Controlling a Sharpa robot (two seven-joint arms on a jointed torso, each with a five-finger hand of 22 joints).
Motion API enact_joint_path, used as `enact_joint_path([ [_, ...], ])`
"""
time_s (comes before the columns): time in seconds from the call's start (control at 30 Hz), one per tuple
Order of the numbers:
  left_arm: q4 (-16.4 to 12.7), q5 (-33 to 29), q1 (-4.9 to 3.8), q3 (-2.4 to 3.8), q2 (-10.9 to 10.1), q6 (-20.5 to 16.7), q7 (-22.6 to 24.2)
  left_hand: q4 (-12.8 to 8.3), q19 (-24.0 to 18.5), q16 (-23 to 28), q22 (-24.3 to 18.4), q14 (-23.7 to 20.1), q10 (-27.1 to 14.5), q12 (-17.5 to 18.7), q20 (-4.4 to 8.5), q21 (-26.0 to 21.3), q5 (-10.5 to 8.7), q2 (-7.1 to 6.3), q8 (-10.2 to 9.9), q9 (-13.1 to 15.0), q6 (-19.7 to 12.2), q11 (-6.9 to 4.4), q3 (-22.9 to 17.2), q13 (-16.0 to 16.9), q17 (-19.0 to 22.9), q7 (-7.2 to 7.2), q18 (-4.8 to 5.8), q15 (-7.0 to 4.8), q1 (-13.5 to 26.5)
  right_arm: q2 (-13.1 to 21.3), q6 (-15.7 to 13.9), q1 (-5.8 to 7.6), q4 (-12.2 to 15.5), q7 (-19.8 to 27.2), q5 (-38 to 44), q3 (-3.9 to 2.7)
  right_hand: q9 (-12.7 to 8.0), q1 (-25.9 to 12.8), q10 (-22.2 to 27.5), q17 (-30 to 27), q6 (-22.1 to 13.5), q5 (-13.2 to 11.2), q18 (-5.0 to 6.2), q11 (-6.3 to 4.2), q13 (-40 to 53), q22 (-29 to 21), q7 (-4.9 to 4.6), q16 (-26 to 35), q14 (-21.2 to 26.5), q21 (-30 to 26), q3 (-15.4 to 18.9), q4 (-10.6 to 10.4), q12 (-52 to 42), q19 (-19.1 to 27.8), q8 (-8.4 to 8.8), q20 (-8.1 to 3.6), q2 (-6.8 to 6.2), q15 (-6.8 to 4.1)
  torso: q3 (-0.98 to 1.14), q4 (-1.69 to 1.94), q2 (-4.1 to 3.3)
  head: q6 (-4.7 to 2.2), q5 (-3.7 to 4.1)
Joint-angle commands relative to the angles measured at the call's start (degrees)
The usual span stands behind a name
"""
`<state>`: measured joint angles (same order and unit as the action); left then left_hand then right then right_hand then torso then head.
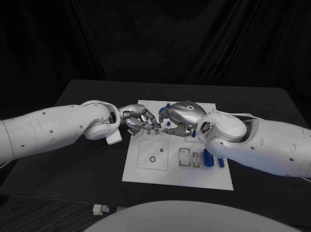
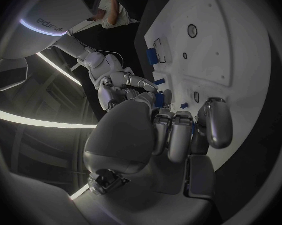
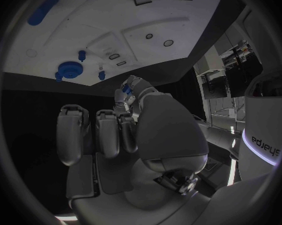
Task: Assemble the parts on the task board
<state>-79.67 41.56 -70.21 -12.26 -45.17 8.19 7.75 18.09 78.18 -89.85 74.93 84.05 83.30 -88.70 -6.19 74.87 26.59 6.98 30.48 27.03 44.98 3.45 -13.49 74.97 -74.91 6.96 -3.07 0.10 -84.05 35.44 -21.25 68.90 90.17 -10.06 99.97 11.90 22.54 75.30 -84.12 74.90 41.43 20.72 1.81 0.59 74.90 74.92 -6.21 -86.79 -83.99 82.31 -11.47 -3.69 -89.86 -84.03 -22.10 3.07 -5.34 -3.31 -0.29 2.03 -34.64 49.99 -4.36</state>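
Task board (image 1: 171,171), a white plate with shallow cut-outs, lies mid-worktop (image 1: 72,159). Over its far end we see both robot hands meeting: the left robot hand (image 1: 138,119) and the right robot hand (image 1: 180,117), fingers curled, fingertips close together. Small blue parts (image 1: 171,130) sit on the board beneath them. The left hand very likely pinches a small blue part; whether the right hand pinches one, we cannot tell; the fingers hide it.
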Motion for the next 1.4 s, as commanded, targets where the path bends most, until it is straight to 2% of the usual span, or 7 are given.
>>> enact_joint_path([
  [0.03,0.04,-0.43,0.08,0.06,0.22,-0.08,0.51,-3.31,-0.48,-0.15,9.74,5.95,4.08,-0.04,-0.08,-0.29,-1.21,0.44,0.71,0.2,-0.54,-0.8,-6.65,12.77,-15.09,-0.23,-0.95,-0.12,1.81,0.69,0.74,-0.08,0.25,-0.87,1.67,-0.04,-1.11,-0.31,-5.88,6.36,-1.62,-1.27,0.19,0.01,15.1,12.44,-0.08,-0.02,-4.34,-0.18,0.55,-0.04,-0.14,-2.32,1.94,0.07,-0.3,0.12,0.0,-0.01,0.05,0.01,0.56],
  [0.23,0.25,-0.43,0.08,0.07,0.2,0.84,-1.28,-4.76,-0.32,-0.15,9.85,5.95,4.26,-0.15,-0.15,0.06,-7.86,-0.12,2.52,0.91,-1.19,-0.84,-11.36,12.94,-15.09,-0.34,-0.89,-0.11,3.9,4.26,-1.41,-0.01,1.23,-0.68,2.28,-0.03,-1.8,-0.18,-5.88,6.27,-2.7,-1.31,0.23,-0.15,15.1,12.39,0.1,0.01,-4.33,-0.33,0.78,-0.03,-0.14,-2.26,3.08,-0.01,-0.15,0.01,0.04,-0.1,0.0,0.01,1.7],
  [0.43,0.36,-0.43,-1.21,0.1,0.03,3.27,-7.13,-5.62,-0.24,-0.15,9.86,5.95,3.97,0.0,0.25,0.3,2.27,-3.49,6.36,3.51,-0.32,-1.37,-15.08,12.68,-15.09,-0.99,-0.92,-0.55,7.76,10.3,-5.65,1.09,5.34,0.67,2.43,-0.03,-1.96,-0.77,-5.88,6.34,-1.2,-1.67,0.18,-0.09,15.1,12.45,0.0,-0.01,-4.34,-0.19,1.13,-0.93,-0.14,-2.33,2.81,-0.03,0.49,0.03,0.05,0.04,0.03,0.01,2.75],
  [0.6,1.65,-0.42,-4.79,0.12,1.53,9.28,-16.49,-6.82,1.14,-0.15,10.36,5.95,5.2,-0.57,0.74,2.03,10.6,-4.84,9.53,6.64,-0.83,-1.88,-15.03,13.67,-15.09,-1.43,-0.53,-1.1,8.99,15.76,-10.19,2.55,10.24,2.43,2.47,-0.03,-2.06,-0.96,-5.88,6.65,0.11,-1.13,0.05,-0.32,15.1,12.64,0.36,-0.13,-4.41,0.38,1.43,-1.52,-0.14,-2.59,2.58,-0.12,0.63,-0.13,0.07,0.03,0.06,0.01,2.95],
  [0.73,3.05,1.3,-7.77,0.12,3.56,16.31,-23.21,-8.07,2.17,-0.15,10.66,5.95,6.63,-1.27,1.23,3.1,11.69,-4.97,10.85,8.63,-1.25,-2.35,-14.65,14.96,-15.09,-1.85,-0.29,-1.68,9.46,18.97,-11.27,3.1,12.41,3.05,2.47,-0.03,-1.89,0.16,-5.88,6.77,2.71,6.0,0.02,-0.58,15.1,12.69,0.63,-0.19,-4.44,0.51,0.61,-1.49,-0.14,-2.65,1.83,-0.41,0.98,-0.4,0.09,-0.03,0.15,0.01,3.21],
  [0.9,4.79,5.29,-10.47,0.13,6.74,22.93,-30.05,-9.51,3.5,-0.15,11.05,5.95,6.7,-1.3,1.87,4.35,11.9,-5.09,11.02,10.29,-0.63,-2.98,-14.72,15.03,-15.09,-2.37,0.03,-2.31,10.31,21.25,-13.51,3.31,13.41,5.16,1.47,-0.02,-1.7,0.33,-5.88,6.83,3.82,6.41,-0.02,-0.51,15.1,12.73,0.65,-0.21,-4.45,0.62,0.32,-1.75,-0.14,-2.69,1.41,-0.4,1.32,-0.35,0.2,-0.19,0.05,0.01,3.88],
  [1.4,13.87,7.15,-11.41,0.14,17.8,24.83,-41.42,-14.89,5.71,-0.15,11.68,5.95,6.7,-1.3,2.99,6.12,10.58,-5.39,4.76,11.53,4.45,-3.9,-19.26,15.03,-15.09,-3.2,0.56,-3.33,14.99,23.41,-19.16,1.57,13.91,8.6,-0.01,-0.01,-1.74,1.22,-5.88,6.94,3.9,5.3,-0.05,-0.82,15.1,12.77,0.97,-0.26,-4.47,0.77,0.09,-1.46,-0.14,-2.75,1.59,-0.52,1.06,-0.58,0.85,-0.75,0.23,0.01,4.52],
])
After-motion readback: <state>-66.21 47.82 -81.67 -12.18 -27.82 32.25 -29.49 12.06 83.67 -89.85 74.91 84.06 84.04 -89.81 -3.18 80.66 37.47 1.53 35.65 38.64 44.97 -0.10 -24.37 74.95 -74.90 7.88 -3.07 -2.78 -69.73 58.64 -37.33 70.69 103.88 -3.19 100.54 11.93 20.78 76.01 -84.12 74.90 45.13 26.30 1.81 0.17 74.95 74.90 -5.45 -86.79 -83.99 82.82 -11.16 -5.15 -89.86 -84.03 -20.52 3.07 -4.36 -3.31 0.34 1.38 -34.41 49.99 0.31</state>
